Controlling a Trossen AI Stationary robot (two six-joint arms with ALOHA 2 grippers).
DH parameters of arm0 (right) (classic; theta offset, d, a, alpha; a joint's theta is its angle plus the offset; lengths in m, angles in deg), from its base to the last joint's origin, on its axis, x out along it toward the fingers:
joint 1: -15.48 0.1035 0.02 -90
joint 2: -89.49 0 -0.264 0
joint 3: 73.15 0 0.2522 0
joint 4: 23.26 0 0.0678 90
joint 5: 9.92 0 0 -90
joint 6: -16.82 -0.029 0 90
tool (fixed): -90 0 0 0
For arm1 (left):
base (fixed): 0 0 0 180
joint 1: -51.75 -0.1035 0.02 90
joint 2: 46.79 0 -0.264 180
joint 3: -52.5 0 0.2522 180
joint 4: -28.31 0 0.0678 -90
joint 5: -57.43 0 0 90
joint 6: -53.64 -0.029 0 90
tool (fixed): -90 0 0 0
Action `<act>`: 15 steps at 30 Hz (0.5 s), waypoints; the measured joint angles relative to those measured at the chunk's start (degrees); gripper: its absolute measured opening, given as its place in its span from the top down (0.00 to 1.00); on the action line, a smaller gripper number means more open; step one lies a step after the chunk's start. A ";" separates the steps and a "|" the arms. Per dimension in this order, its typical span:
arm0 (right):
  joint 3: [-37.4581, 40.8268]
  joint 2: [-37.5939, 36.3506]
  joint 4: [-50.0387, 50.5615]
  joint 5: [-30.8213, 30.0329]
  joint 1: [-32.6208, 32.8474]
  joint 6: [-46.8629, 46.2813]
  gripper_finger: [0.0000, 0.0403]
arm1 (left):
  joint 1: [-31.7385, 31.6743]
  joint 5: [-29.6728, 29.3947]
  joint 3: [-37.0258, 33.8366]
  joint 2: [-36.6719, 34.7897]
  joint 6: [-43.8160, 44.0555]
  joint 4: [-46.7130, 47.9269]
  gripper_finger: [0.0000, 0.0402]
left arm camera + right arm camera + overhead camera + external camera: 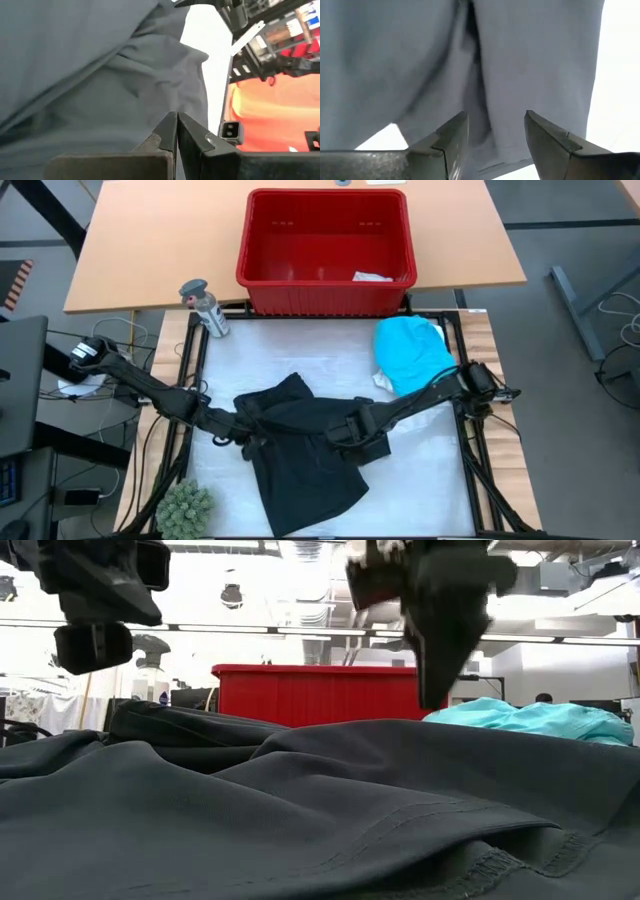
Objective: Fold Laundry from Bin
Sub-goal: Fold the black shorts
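Note:
A black garment point(305, 450) lies crumpled in the middle of the white mat point(300, 350), and it fills the foreground of the low view point(300, 810). My left gripper point(250, 437) hangs shut over its left part, with nothing between the fingers point(176, 116). My right gripper point(355, 445) points down over the garment's middle, open point(496, 117), clear of the cloth point(435, 690). A turquoise shirt point(415, 352) lies bunched at the mat's far right. The red bin point(320, 298) stands beyond the mat's far edge, and a small white piece point(372, 277) lies on its floor.
A spray bottle point(205, 308) stands at the mat's far left corner. A green spiky ball point(185, 508) sits at the near left corner. The bin rests on a wooden tabletop point(150, 250) behind the mat. Black frame rails point(470, 450) border the mat.

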State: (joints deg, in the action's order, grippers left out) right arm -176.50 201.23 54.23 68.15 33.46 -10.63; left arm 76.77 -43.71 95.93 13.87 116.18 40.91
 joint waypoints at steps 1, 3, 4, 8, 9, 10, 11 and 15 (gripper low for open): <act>1.12 0.00 -0.52 0.02 -0.10 -0.25 0.46 | 0.00 -0.44 0.00 -0.17 -0.34 0.57 1.00; 3.02 0.00 -1.95 0.68 -0.14 -1.35 0.46 | 0.00 -0.70 0.00 -0.20 -0.61 0.96 1.00; 3.54 0.00 -2.30 1.42 -0.01 -1.60 0.46 | 0.00 -0.70 0.00 -0.19 -0.59 1.38 1.00; 4.22 -0.04 -2.96 2.47 1.57 -1.67 0.46 | 0.00 -0.69 0.00 -0.16 -0.61 2.65 1.00; 4.36 -0.04 -3.10 2.62 1.98 -1.69 0.46 | 0.00 -0.70 0.00 -0.16 -0.61 2.92 1.00; 4.38 -0.04 -2.97 2.76 2.44 -1.82 0.46 | 0.00 -0.70 0.00 -0.16 -0.61 3.14 1.00; 4.40 -0.02 -2.87 2.72 2.90 -1.93 0.46 | 0.00 -0.70 0.00 -0.16 -0.63 3.43 1.00; 4.55 -0.02 -2.92 -0.06 3.56 -2.17 0.46 | 0.00 -0.90 0.00 -0.16 -0.96 3.58 1.00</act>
State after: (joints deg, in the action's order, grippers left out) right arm -171.95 201.21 51.31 68.09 37.02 -12.80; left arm 76.77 -44.61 95.93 13.72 115.23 44.49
